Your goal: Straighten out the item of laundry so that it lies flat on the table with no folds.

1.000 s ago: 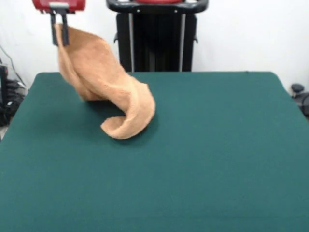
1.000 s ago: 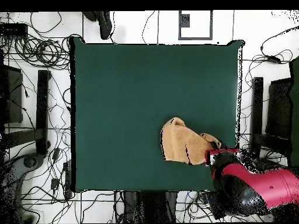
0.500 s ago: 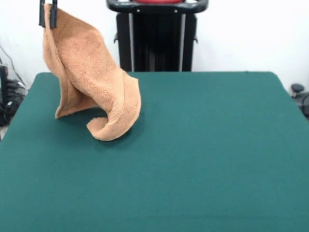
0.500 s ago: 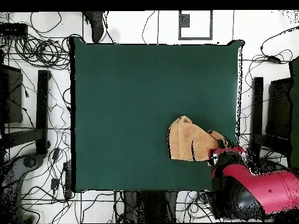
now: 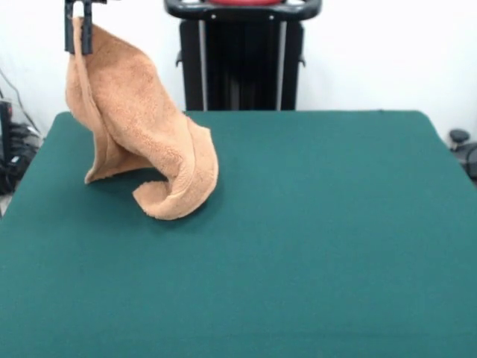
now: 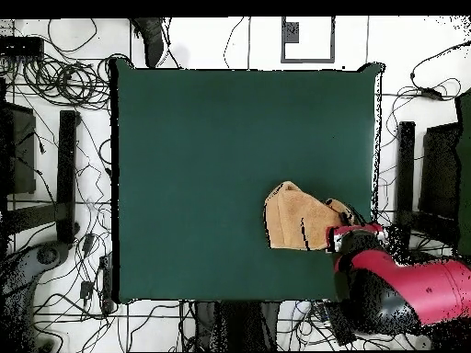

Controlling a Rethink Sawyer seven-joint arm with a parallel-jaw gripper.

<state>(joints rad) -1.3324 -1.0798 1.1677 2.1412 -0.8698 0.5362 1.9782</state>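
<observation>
Counter [image 5: 320, 246]: a wide rectangular top covered in dark green felt-like cloth; it fills most of the front view, and from above [image 6: 202, 156] it is far larger than the towel.

Robot arm [image 6: 405, 294]: red and black, seen only from above, coming in over the counter's corner at the lower right of that view. In the front view only the pincer shows, at the top edge.

Towel [image 5: 138, 127]: light orange-tan terry cloth, hanging by one corner at the upper left of the front view. It drapes down in a broad sheet. One lower corner lies on the green cloth at the left, and the other end curls into a rolled fold resting on the counter a little further right. From above [image 6: 296, 219] it shows as a bunched tan patch near the counter's right edge, just beside the arm. It is not flat; folds run the length of it.

Pincer [image 5: 78, 30]: two black fingers [image 5: 86, 33] at the top left of the front view, pressed together on the towel's top corner, pinching it and holding it well above the counter. From above, the pincer [image 6: 338, 237] sits at the towel's right end.
</observation>
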